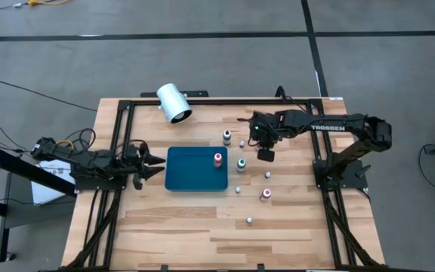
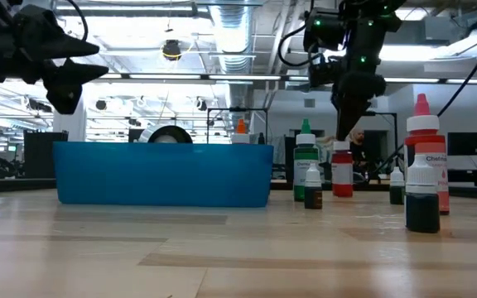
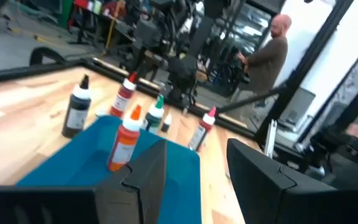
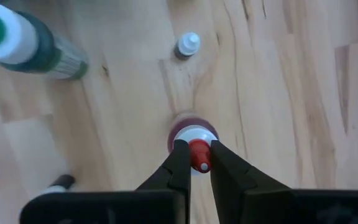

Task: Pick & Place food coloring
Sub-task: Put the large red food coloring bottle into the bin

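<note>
Several small food coloring bottles stand upright on the wooden table right of the teal tray (image 1: 191, 177): a dark-topped one (image 1: 226, 137), a green one (image 1: 241, 164), a pink-topped one (image 1: 266, 194) and tiny white-capped ones (image 1: 249, 221). An orange bottle (image 3: 126, 140) stands inside the tray. My right gripper (image 4: 198, 146) points down over a red-capped bottle (image 2: 342, 174) and is shut on it. My left gripper (image 1: 153, 162) hovers open at the tray's left edge, raised above the table. My right gripper pinches the red cap (image 4: 201, 163) at the top of the bottle between its two fingers, coming from above and pointing down. The bottle stands upright with its base on the table; its white shoulder (image 4: 194, 132) shows just past the fingertips.
A large white cylinder (image 1: 174, 103) lies near the table's far edge. The green bottle (image 4: 30, 50) and a tiny white-capped one (image 4: 187, 43) stand close to the held bottle. A black frame borders the table. A person (image 3: 272, 56) is in the room beyond.
</note>
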Tool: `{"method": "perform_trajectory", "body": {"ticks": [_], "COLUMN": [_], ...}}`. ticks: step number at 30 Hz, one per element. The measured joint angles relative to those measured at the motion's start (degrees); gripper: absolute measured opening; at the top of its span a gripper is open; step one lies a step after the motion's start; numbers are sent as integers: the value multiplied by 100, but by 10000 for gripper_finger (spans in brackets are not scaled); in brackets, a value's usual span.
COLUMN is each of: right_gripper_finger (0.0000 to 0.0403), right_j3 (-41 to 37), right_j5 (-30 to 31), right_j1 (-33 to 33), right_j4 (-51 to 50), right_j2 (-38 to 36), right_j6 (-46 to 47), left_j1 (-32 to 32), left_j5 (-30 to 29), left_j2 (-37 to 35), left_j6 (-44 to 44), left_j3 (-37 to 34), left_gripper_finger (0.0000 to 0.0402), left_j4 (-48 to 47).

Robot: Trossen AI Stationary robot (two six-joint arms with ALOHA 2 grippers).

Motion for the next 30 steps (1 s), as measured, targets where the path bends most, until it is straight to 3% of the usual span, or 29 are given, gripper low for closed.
{"method": "perform_trajectory", "body": {"ticks": [8,20,25,30], "right_gripper_finger": [26,26,29,26], "right_j3": [582,2148,2736,3099], "right_j5": [-574,-777,-827,-828], "right_j1": [-66,325,580,849], "right_j4": [-399,-1180,-1181,-1093], "right_j2": [-112,-159,-159,-161], "right_j6": [-4,49,185,338], "left_j1": [2,2,2,2], "left_j5": [-184,-245,-347,-427], "left_j2": [2,2,96,640], "left_j6": [248,215,437,666], "left_j3": [0,34,335,835], "left_gripper_finger": [160,160,160,160], "left_j4": [352,541,548,520]}}
